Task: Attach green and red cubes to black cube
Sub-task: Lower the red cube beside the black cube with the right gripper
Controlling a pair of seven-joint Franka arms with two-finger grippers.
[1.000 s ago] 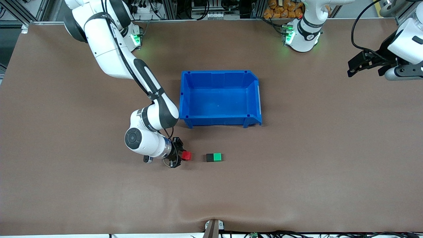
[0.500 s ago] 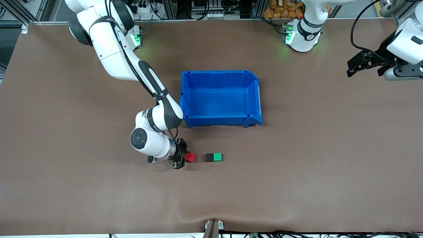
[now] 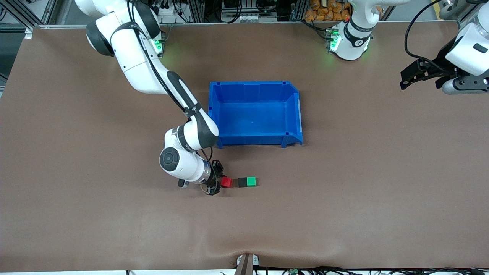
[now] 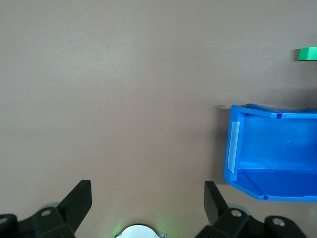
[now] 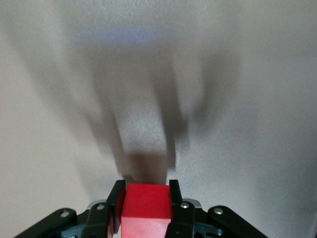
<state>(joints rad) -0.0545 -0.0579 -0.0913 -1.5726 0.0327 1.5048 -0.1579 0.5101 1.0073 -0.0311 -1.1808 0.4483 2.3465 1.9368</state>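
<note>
The red cube (image 3: 227, 182) is held just above the table by my right gripper (image 3: 222, 182), which is shut on it. In the right wrist view the red cube (image 5: 146, 204) sits between the two black fingers (image 5: 118, 199). A narrow gap separates it from the black cube (image 3: 242, 182). The green cube (image 3: 251, 181) is pressed against the black cube's face toward the left arm's end. My left gripper (image 3: 405, 78) waits open and empty, high over the left arm's end of the table. Its wrist view catches the green cube (image 4: 307, 53) at the edge.
An empty blue bin (image 3: 296, 114) stands farther from the front camera than the cubes; the left wrist view shows the blue bin (image 4: 233, 148) too. Brown mat surrounds the cubes on the side nearer the camera.
My right arm has carried the red cube steadily toward the black cube, narrowing the gap. The black and green cubes have not moved, and the left arm has barely shifted.
</note>
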